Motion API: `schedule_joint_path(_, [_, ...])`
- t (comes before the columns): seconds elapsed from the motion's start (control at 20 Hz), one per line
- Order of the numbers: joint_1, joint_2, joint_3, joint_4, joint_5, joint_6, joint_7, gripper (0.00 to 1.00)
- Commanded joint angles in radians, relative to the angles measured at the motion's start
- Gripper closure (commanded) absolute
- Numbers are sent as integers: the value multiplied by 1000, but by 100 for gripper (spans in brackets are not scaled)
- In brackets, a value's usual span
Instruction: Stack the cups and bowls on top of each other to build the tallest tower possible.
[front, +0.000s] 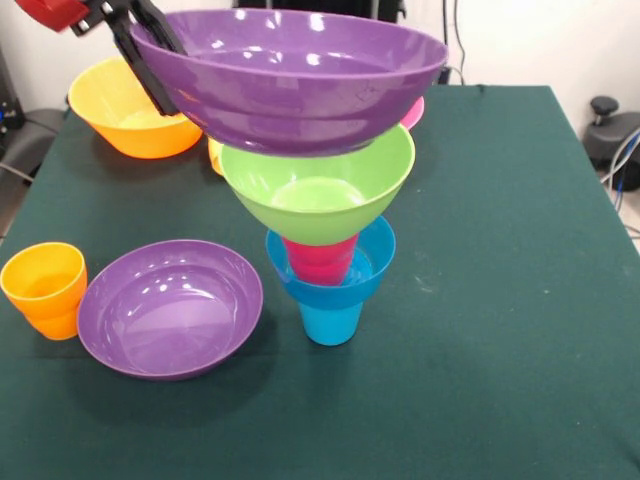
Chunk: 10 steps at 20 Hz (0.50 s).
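Note:
The tower stands mid-table: a blue cup, a small blue bowl, a red cup and a lime green bowl, one on another. A wide purple bowl sits level right over the green bowl's rim; I cannot tell whether it rests on it. My gripper comes in from the upper left and is shut on that purple bowl's left rim, one black finger inside and one outside. A second purple bowl lies on the table at front left, with an orange cup beside it.
A large orange-yellow bowl sits at the back left. The edge of a pink bowl shows behind the tower, and a sliver of a yellow cup peeks out left of the green bowl. The green table stretches to the right.

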Motion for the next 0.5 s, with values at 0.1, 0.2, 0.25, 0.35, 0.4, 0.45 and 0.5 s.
schedule_joint_path(0.1, [44,79,-89,75,10,-74,110,100])
schedule_joint_path(0.2, [40,85,-88,81,7,-84,105,100])
schedule_joint_path(0.25, [39,88,-89,82,8,-85,103,100])
schedule_joint_path(0.35, [33,97,-87,86,10,-89,95,100])
schedule_joint_path(0.4, [29,100,-85,90,9,-94,91,100])
schedule_joint_path(0.45, [28,102,-85,91,9,-95,89,100])
schedule_joint_path(0.5, [25,106,-84,98,8,-100,88,100])
